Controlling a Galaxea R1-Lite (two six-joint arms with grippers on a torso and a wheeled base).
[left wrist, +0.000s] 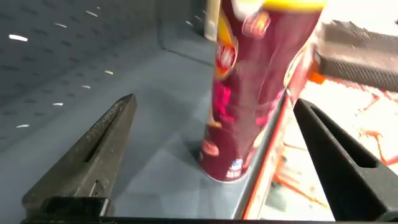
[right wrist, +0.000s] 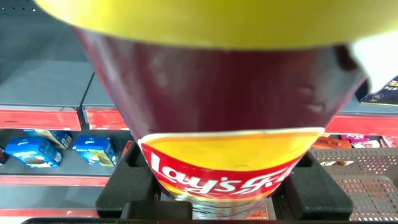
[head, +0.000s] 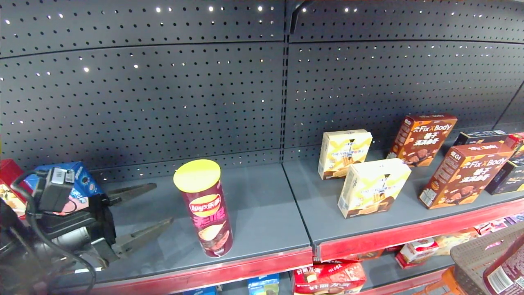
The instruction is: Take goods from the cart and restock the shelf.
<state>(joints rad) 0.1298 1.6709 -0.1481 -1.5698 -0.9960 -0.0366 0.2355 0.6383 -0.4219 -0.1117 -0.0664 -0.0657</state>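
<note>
A maroon chips can (head: 206,209) with a yellow lid stands upright near the front edge of the grey shelf (head: 262,205). My left gripper (head: 162,205) lies just to its left over the shelf board, open and apart from it. In the left wrist view the can (left wrist: 249,106) stands ahead of the spread fingers (left wrist: 109,140). My right gripper (right wrist: 217,208) is shut on a second maroon chips can (right wrist: 217,112), whose body hides the fingertips. Part of that can (head: 505,272) shows low at the right, beside the cart basket (head: 477,254).
Two pale yellow boxes (head: 346,153) (head: 372,186) and two brown boxes (head: 421,139) (head: 464,174) stand on the right shelf bay. A blue cookie pack (head: 82,178) sits behind the left gripper. Pegboard backs the shelf. Goods (head: 327,278) fill the lower shelf.
</note>
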